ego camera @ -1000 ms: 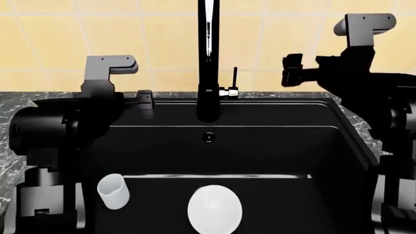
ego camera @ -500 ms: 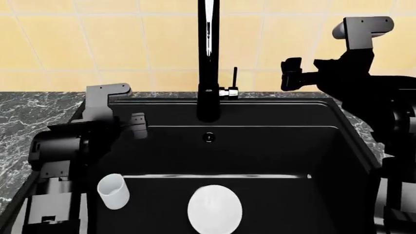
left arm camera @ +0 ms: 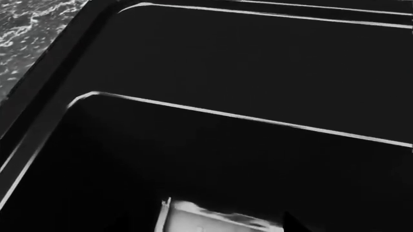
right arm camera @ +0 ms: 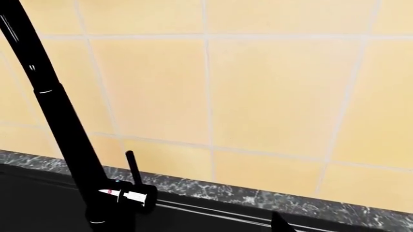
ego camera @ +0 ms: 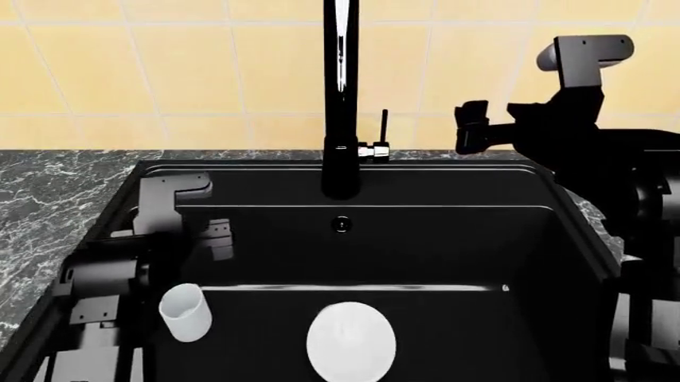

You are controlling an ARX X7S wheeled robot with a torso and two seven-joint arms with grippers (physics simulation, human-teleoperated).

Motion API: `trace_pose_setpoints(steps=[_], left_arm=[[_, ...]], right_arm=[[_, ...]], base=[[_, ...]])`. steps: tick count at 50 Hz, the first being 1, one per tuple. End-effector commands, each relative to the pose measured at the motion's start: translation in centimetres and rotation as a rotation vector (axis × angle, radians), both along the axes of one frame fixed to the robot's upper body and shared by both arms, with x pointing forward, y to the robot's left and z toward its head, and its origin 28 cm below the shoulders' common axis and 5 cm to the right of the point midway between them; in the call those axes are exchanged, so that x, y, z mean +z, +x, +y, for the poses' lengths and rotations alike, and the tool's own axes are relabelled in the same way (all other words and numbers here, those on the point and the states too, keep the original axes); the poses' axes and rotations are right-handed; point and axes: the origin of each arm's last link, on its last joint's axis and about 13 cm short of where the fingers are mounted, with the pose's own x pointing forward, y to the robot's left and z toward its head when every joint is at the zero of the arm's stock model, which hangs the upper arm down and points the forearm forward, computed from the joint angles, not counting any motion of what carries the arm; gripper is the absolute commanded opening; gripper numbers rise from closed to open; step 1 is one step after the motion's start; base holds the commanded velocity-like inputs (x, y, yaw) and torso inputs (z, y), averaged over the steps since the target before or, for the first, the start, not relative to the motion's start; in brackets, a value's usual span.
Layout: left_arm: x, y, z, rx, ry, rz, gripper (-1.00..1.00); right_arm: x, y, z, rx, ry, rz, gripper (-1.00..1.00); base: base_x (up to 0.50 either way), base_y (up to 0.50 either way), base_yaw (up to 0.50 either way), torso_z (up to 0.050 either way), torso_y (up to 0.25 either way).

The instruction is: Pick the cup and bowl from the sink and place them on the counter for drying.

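We find the cup (ego camera: 186, 312) standing upright on the floor of the sink (ego camera: 447, 247), close to the basin's left wall and toward its near edge, its open mouth up. The bowl (ego camera: 351, 340) rests on the same floor near the middle of the near edge, well apart from the cup to its right, and touches nothing else we can see. Both pieces are inside the basin; neither is on the counter (ego camera: 48, 199), whose veined stone borders the sink on the left and along the back. The left gripper (ego camera: 218, 237) hangs inside the basin by the left wall, just behind and above the cup and not touching it; its fingers are dark against the dark wall, and we cannot tell whether they are spread or pressed together. The left wrist view shows only the black basin walls and rim lines, with a corner of counter (left arm camera: 26, 29) and a pale, bright-edged patch at the bottom middle, and no fingertips we can judge. The right gripper (ego camera: 470, 127) is raised above the back right corner of the sink, level with the tiled wall (ego camera: 212, 72), holding nothing; how its fingers stand we cannot tell. The faucet (ego camera: 340, 103) rises from the middle of the back edge, its lever (ego camera: 381, 131) just to its right; the right wrist view shows the same faucet (right arm camera: 58, 121) against the tiles. The overflow hole (ego camera: 341, 225) sits in the back wall below the faucet.
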Motion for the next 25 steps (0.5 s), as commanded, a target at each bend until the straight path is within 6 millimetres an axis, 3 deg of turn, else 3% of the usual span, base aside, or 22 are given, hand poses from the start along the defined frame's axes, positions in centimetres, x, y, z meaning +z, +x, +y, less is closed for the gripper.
trace_pose_setpoints(steps=[1,25], left_arm=[[-2.0,-1.4,0.4,0.018,-0.046,0.054,1.0],[-3.6,-2.6,0.8,0.052,-0.058,0.103,1.0]], right_arm=[[0.4,0.0,0.3,0.016,0.01,-0.007,1.0],[-0.7,-0.3,-0.1,0.018,0.016,0.014,1.0]], base=[[0.0,0.0,0.0,0.0,0.0],[0.0,0.0,0.0,0.0,0.0]])
